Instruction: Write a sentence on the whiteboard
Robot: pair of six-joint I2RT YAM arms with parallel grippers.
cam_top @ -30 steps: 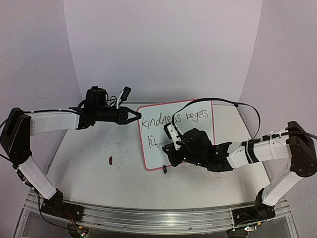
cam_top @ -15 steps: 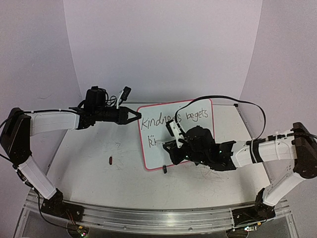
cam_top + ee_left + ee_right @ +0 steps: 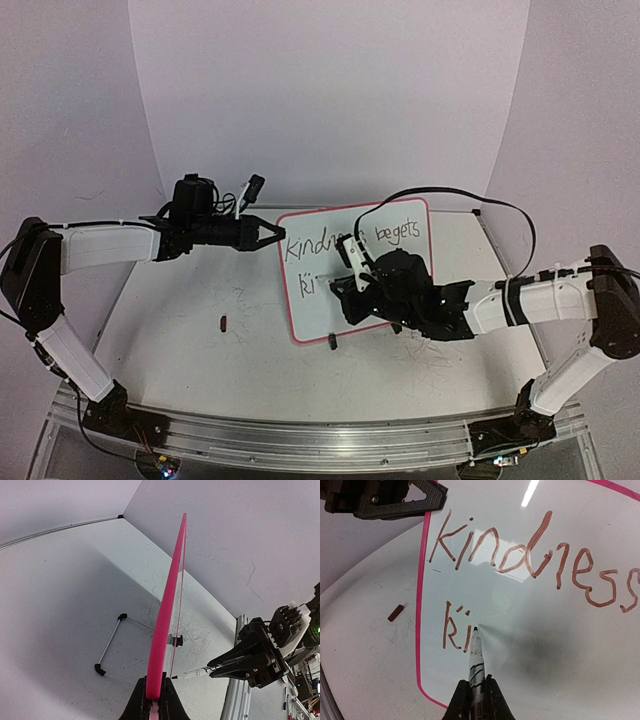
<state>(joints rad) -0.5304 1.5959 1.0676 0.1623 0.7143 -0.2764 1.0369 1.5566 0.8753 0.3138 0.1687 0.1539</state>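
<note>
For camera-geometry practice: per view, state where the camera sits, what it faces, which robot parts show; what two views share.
Top external: above, behind the bases, facing down at the table; both arms, left gripper on the whiteboard, right gripper facing it.
Left wrist: looks along the whiteboard's pink edge; own fingers clamp it.
Right wrist: looks down the held marker at the sentence; own fingers at bottom.
Shared: each wrist view shows the other gripper.

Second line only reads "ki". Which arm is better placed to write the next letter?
Right. The right gripper is shut on the marker, whose tip sits just after "ki" of the sentence on the whiteboard. The left gripper is clamped on the whiteboard's pink frame, steadying it.
</note>
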